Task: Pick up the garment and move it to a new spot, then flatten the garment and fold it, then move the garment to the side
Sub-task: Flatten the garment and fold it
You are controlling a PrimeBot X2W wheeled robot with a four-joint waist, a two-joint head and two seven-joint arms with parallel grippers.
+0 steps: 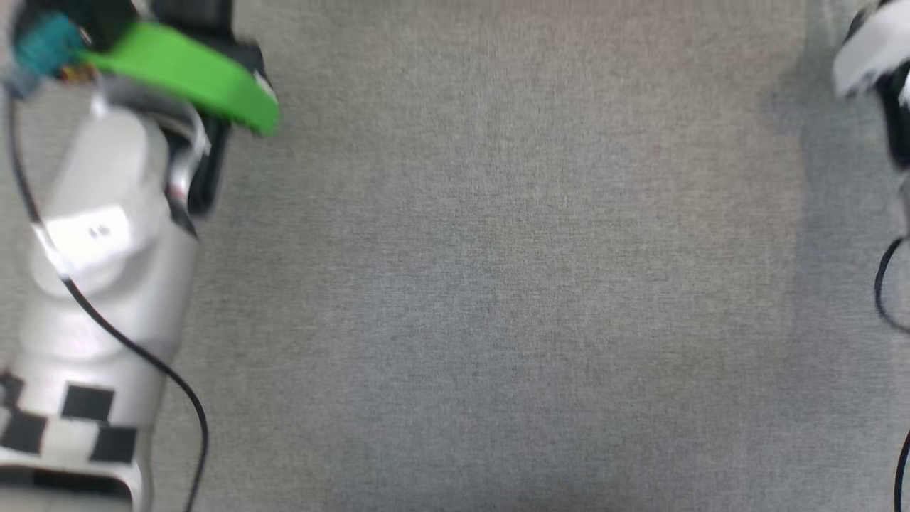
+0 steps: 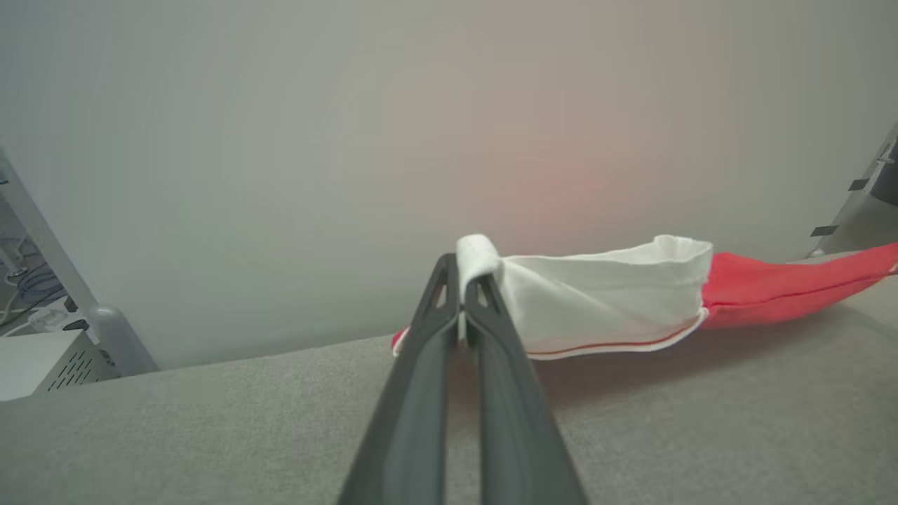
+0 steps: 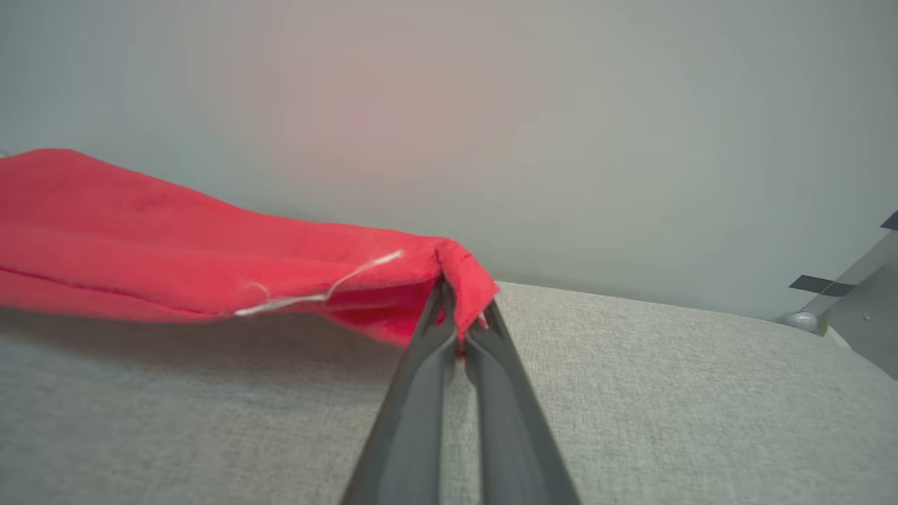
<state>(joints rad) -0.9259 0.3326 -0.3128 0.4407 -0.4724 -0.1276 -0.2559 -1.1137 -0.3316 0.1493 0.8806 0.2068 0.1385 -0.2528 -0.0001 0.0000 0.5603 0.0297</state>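
The garment (image 2: 772, 287) is held stretched between the two hands, just above the grey surface (image 1: 498, 284), and a shadow is cast beneath it. Whether its lowest fold brushes the surface cannot be told. The left hand (image 2: 463, 280) is pressed together on a bunched edge of the white sleeve (image 2: 603, 301), and the right hand (image 3: 461, 307) is pinched on a red corner (image 3: 456, 266). The step in hand is judged to be the carrying of the garment to a new spot, to be laid flat there.

For this to be done well, both pinches are best held firm and the hands moved together at one height, so that the cloth is neither slackened into a heap nor pulled from a grip. Little fabric is caught in each pinch, so a sharp tug is to be avoided. One edge is best set down first and the rest drawn taut, so that few wrinkles are left.

The surface is covered in grey woven fabric. In the head view a wide stretch of it is flanked by the pale left forearm (image 1: 99, 284) and part of the right arm (image 1: 867, 50). A plain grey wall (image 2: 280, 140) is seen behind, tinged red above the garment. A metal post (image 2: 116, 337) and a vented cabinet (image 2: 42, 365) are seen beyond the surface's edge.
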